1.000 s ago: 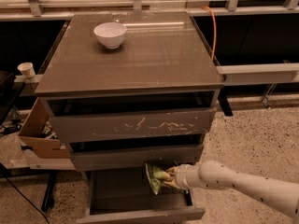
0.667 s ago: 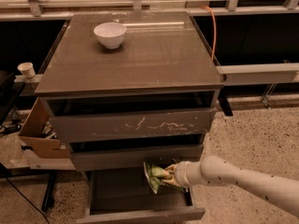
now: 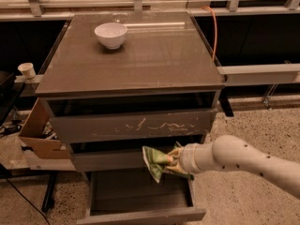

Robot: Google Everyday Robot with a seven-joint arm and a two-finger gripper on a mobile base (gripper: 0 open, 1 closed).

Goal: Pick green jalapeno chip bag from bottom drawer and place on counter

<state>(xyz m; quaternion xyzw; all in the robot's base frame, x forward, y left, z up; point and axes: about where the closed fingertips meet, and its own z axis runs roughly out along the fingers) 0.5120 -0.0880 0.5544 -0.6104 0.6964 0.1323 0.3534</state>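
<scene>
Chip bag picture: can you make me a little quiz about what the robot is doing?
1. True or false: the bag lies on the counter.
2. What stands on the counter? A) a bowl B) a banana C) a can
3. Fill in: the gripper holds the bag above the open bottom ____.

Key: 1 false, it is in the gripper; 2 A; 3 drawer.
</scene>
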